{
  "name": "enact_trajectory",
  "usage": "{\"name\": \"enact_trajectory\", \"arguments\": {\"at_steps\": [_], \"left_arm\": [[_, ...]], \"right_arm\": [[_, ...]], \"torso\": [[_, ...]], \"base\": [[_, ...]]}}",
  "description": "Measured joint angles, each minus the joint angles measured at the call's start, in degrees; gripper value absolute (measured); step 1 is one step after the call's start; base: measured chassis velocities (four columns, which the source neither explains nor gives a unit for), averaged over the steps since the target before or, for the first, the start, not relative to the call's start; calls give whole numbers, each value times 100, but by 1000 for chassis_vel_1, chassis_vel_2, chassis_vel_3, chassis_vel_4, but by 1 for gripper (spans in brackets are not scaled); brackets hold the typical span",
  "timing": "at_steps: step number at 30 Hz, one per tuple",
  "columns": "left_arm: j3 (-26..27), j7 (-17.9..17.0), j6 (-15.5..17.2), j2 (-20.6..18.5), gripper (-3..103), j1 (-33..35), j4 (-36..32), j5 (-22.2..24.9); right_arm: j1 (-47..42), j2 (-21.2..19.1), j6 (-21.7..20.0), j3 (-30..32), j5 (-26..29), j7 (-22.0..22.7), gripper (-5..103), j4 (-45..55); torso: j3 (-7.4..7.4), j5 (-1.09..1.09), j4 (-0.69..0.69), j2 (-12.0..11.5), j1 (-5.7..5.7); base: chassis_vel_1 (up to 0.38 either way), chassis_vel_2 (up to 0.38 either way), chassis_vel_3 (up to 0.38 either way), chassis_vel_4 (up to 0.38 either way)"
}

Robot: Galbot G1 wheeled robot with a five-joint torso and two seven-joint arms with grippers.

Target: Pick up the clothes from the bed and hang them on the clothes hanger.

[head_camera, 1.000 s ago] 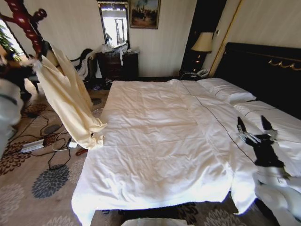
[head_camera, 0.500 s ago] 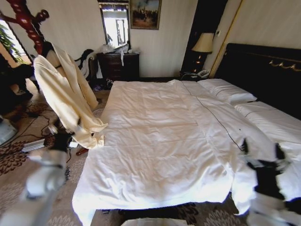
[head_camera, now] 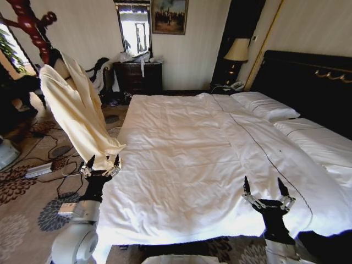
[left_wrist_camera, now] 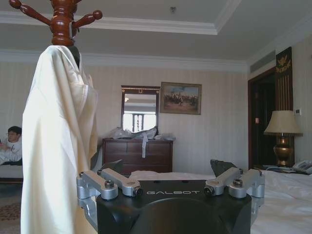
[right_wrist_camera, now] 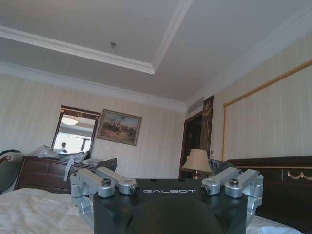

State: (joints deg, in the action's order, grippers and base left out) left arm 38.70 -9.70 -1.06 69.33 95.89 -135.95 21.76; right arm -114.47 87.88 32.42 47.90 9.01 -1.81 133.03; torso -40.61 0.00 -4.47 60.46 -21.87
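- At the left of the room, beside the bed [head_camera: 187, 154]: the clothes [head_camera: 77, 113], a cream garment, hung draped from the top of a red-brown wooden coat stand [head_camera: 30, 25], its lower end reaching down next to the bed's left edge.
- In the left wrist view, the clothes [left_wrist_camera: 56, 141] covered the stand [left_wrist_camera: 61, 22] below its turned pegs; whether a hanger sat under the fabric could not be told.
- Left gripper [head_camera: 100, 163]: low at the bed's left edge, pointing forward, about level, in front of the garment's lower part; 2 fingers spread, holding nothing.
- Right gripper [head_camera: 265, 190]: over the near right part of the bed, pointing forward and slightly up; 2 fingers spread, holding nothing.
- Bed: white duvet, rumpled, with a thin dark seam line; pillows [head_camera: 267, 107] at the black headboard [head_camera: 308, 77].
- Far wall: dark dresser [head_camera: 137, 77], mirror [head_camera: 133, 27], framed painting [head_camera: 169, 15], lamp [head_camera: 237, 50].
- Floor: patterned carpet [head_camera: 33, 220] with cables.
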Motion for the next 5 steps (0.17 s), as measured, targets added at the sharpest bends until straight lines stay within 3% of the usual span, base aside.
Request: {"name": "enact_trajectory", "arguments": {"at_steps": [5], "left_arm": [[0,7,3,-19,100,-24,21,17]], "right_arm": [[9,-14,0,9,26,-5,100,-1]], "torso": [[0,0,0,0,0]], "base": [[0,0,0,0]]}}
